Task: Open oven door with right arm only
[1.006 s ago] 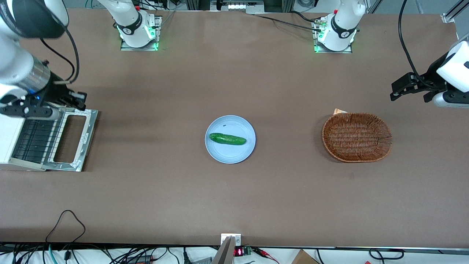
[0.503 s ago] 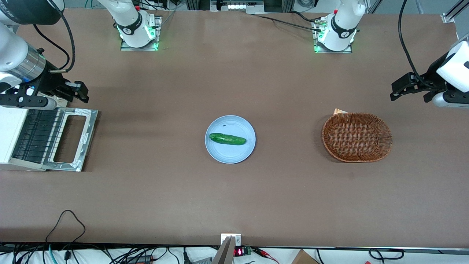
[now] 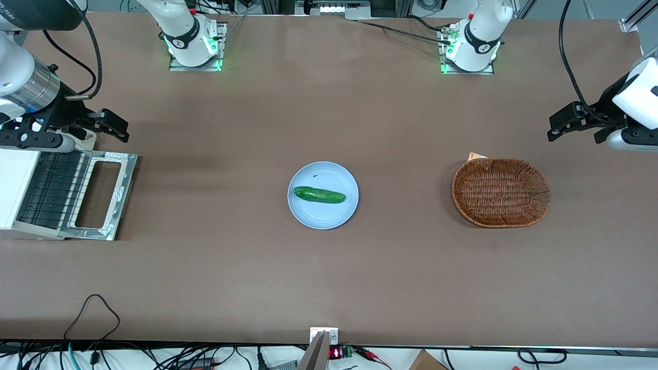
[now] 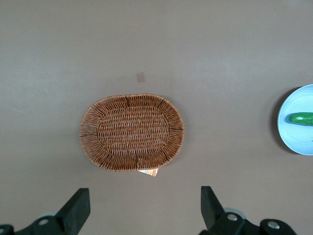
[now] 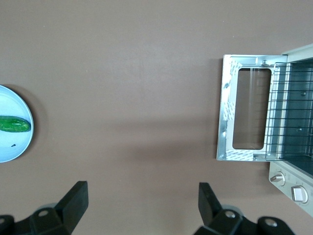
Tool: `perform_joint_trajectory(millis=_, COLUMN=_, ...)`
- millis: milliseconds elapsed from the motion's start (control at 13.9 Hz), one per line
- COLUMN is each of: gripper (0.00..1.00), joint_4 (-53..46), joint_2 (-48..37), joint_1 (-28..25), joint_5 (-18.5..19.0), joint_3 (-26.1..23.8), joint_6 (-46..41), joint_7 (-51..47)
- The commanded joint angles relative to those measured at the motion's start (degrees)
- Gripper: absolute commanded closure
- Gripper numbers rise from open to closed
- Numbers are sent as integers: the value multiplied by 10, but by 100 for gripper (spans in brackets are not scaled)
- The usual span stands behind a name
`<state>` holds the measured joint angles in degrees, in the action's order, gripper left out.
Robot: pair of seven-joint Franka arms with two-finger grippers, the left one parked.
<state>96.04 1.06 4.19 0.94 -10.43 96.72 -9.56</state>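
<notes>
Front view shows you a brown table with the small white toaster oven (image 3: pixel 18 192) at the working arm's end. The oven door (image 3: pixel 100 195) is already folded all the way down and lies flat on the table in front of the oven's mouth, its window facing up and the wire rack (image 3: pixel 49 190) exposed just inside. The door's long axis runs from nearer your front camera to farther from it, and its free edge points toward the middle of the table.

The gripper (image 3: pixel 117 126) of the right arm (image 3: pixel 23 85) hangs above the table, clear of the door, near the door's corner that is farthest from the front camera. So the door lies nearer the front camera than the gripper, and lower. Nothing is between the two black fingers (image 5: pixel 73 198), which stand wide apart, as the right wrist view makes plain. That same view looks straight down on the door (image 5: pixel 246 115) and the oven's knobs (image 5: pixel 278 178), so the wrist is pointing roughly downward.

Judging by the flat door, the opening itself looks done; any coming move seems to be only clearing the arm away.

A blue plate (image 3: pixel 339 213) with a cucumber (image 3: pixel 318 195) sits mid-table, and a wicker basket (image 3: pixel 501 191) lies toward the parked arm's end.
</notes>
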Motion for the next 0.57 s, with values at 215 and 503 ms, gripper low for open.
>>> perform_joint_trajectory(millis=215, gripper=0, joint_4=-14, joint_2=3, joint_1=-5, joint_5=-6, joint_3=3, joint_6=-14, joint_7=13)
perform_joint_trajectory(millis=503, gripper=0, joint_4=-13, joint_2=3, joint_1=-7, joint_5=-6, joint_3=3, joint_6=-14, joint_7=10)
